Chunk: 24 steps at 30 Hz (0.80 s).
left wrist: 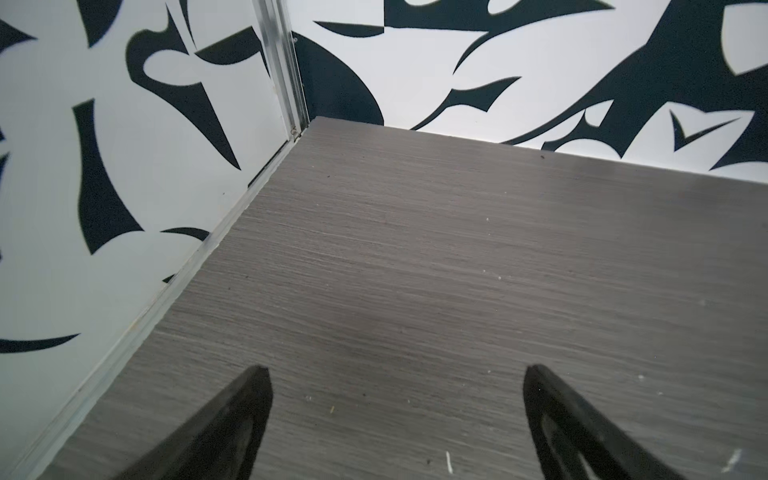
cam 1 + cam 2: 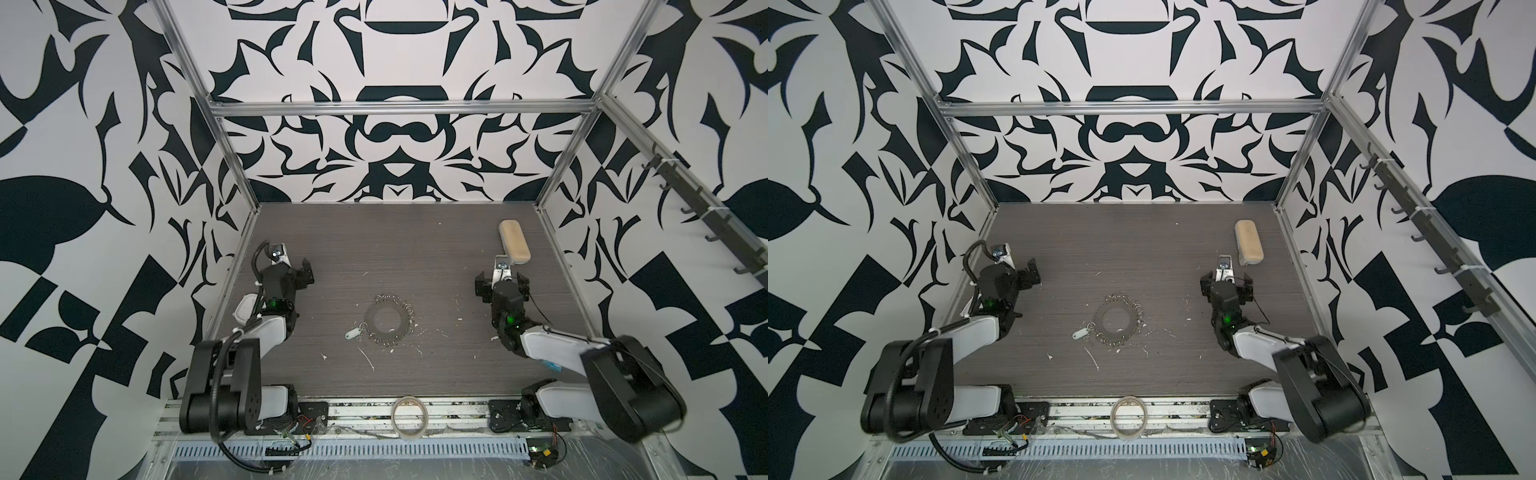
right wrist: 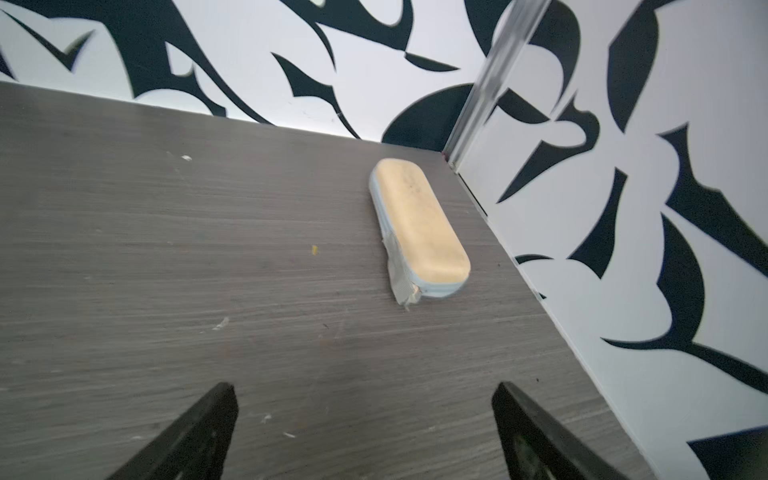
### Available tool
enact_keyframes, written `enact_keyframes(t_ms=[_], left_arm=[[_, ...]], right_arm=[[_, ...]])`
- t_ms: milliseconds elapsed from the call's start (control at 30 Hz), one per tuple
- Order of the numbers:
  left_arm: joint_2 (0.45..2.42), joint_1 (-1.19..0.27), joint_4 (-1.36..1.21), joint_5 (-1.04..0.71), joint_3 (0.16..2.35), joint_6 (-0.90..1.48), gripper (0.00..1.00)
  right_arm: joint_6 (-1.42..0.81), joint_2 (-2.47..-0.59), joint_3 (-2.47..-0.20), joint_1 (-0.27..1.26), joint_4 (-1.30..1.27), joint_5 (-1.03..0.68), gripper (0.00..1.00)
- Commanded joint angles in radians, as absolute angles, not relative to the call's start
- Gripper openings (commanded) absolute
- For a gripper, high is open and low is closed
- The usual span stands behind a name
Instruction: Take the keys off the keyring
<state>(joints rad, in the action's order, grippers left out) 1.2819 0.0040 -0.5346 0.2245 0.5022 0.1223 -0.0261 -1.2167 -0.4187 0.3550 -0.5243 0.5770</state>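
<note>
The keyring (image 2: 370,321) (image 2: 1099,321), a flat grey disc fringed with small wire loops, lies mid-table in both top views. A small key with a white oval tag (image 2: 353,333) (image 2: 1080,333) lies at its front-left edge, apparently hooked to a loop. My left gripper (image 2: 308,274) (image 2: 1032,272) (image 1: 397,370) hovers open and empty to the keyring's far left. My right gripper (image 2: 503,280) (image 2: 1226,282) (image 3: 365,386) stands open and empty to its far right. Neither wrist view shows the keyring or the key.
A beige oblong case (image 2: 514,241) (image 3: 419,224) lies at the back right, just beyond the right gripper. White scraps (image 2: 368,358) litter the grey table (image 2: 374,257). A translucent tape roll (image 2: 394,415) rests on the front rail. Patterned walls enclose three sides.
</note>
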Motion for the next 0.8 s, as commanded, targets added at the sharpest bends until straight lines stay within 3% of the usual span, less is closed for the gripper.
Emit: enact_keyframes(t_ms=[0, 67, 167, 367, 533, 767], left_arm=[[1.192, 0.000, -0.122, 0.191, 0.641, 0.276, 0.99], [1.172, -0.008, 0.015, 0.085, 0.687, 0.347, 0.99], [1.153, -0.043, 0.139, -0.056, 0.703, 0.442, 1.00], [1.083, -0.162, 0.216, -0.173, 0.629, 0.548, 0.99], [1.044, -0.211, 0.212, -0.203, 0.565, 0.634, 1.00], [1.084, -0.256, 0.172, -0.280, 0.532, 0.680, 1.00]], right_arm=[[-0.294, -1.114, -0.640, 0.373, 0.110, 0.573, 1.00], [-0.456, -1.087, -0.718, 0.384, 0.290, 0.439, 1.00], [-0.625, -1.091, -0.745, 0.432, 0.365, 0.245, 1.00], [-0.876, -1.190, -0.685, 0.560, 0.201, -0.074, 1.00], [-0.974, -1.281, -0.644, 0.693, 0.043, -0.113, 1.00], [-1.080, -1.490, -0.658, 0.758, -0.184, -0.214, 1.00]])
